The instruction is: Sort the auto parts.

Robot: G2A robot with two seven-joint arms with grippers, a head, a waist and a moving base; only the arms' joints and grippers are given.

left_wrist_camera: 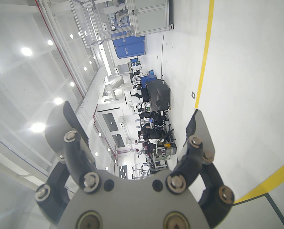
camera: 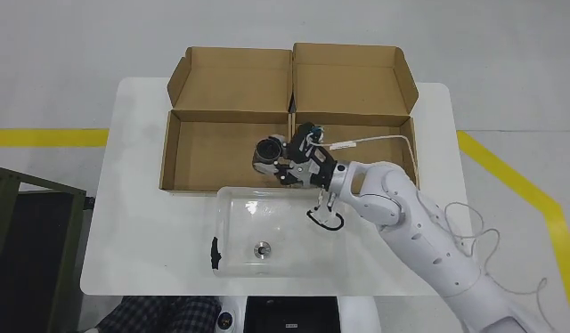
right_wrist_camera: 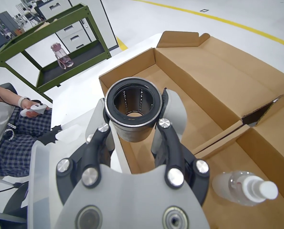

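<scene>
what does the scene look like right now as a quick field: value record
right gripper: shut on the cylindrical bearing, held over the left cardboard box
left gripper: open, holding nothing, facing out into the room
right cardboard box: spray bottle lying inside
clear bin: small round metal part on its floor
task state: bearing not yet released
</scene>
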